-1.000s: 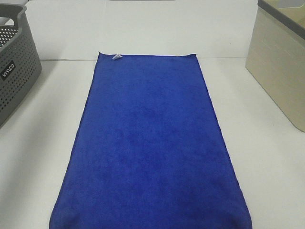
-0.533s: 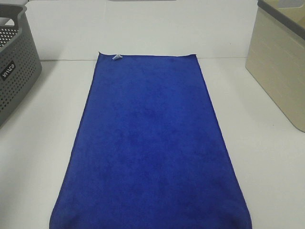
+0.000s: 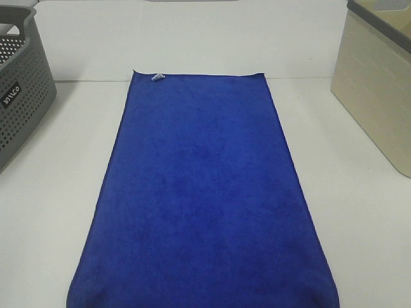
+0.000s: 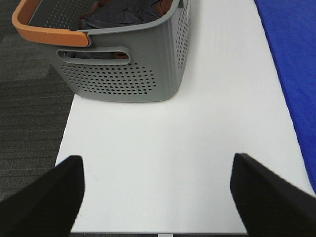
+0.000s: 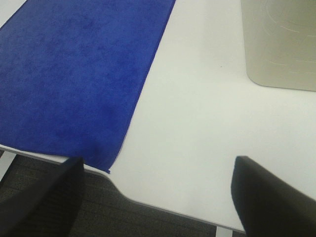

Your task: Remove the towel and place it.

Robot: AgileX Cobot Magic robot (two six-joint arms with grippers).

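The royal-blue towel [image 3: 202,192] lies flat and spread lengthwise down the middle of the white table [image 3: 359,212], with a small white tag [image 3: 157,77] at its far left corner. Neither arm shows in the exterior high view. My left gripper [image 4: 158,190] is open above the table's near left edge, with nothing between its fingers, the towel's edge [image 4: 296,64] off to one side. My right gripper [image 5: 158,190] is open over the table's near right edge, empty, beside the towel's near corner [image 5: 74,89].
A grey perforated basket [image 3: 19,96] with an orange handle [image 4: 47,32] stands at the left, holding dark clothing [image 4: 118,12]. A beige bin [image 3: 379,83] stands at the right. Dark carpet [image 4: 29,113] lies beyond the table's edges.
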